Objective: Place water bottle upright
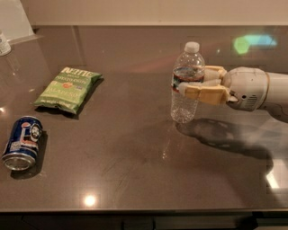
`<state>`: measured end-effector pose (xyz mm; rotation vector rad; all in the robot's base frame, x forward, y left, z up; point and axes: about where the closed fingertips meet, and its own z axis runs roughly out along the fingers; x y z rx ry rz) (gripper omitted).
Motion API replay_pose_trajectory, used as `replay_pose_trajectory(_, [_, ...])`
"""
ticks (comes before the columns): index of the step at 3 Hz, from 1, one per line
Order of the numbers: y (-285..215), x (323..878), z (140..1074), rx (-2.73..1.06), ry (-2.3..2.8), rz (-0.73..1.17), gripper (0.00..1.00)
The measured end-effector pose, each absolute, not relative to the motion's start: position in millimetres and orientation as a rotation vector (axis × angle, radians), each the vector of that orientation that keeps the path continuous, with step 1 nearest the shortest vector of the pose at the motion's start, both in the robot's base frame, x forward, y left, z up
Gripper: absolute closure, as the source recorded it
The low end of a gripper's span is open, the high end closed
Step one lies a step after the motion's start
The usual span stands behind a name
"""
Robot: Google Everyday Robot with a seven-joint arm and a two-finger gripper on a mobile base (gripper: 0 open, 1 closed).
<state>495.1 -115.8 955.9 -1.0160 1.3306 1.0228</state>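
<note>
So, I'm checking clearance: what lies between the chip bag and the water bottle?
Only bare table, in the camera view. The gripper clasps the upright water bottle from the side away from the chip bag.
</note>
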Motion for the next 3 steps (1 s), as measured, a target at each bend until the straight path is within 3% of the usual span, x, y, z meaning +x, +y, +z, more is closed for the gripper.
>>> replay_pose_trajectory(1, [-116.8,496.4,944.6,-1.007,1.308,1.044,1.00])
replay_pose_trajectory(3, [-116.6,497.8,928.8,-1.000,1.282,1.072,0.59])
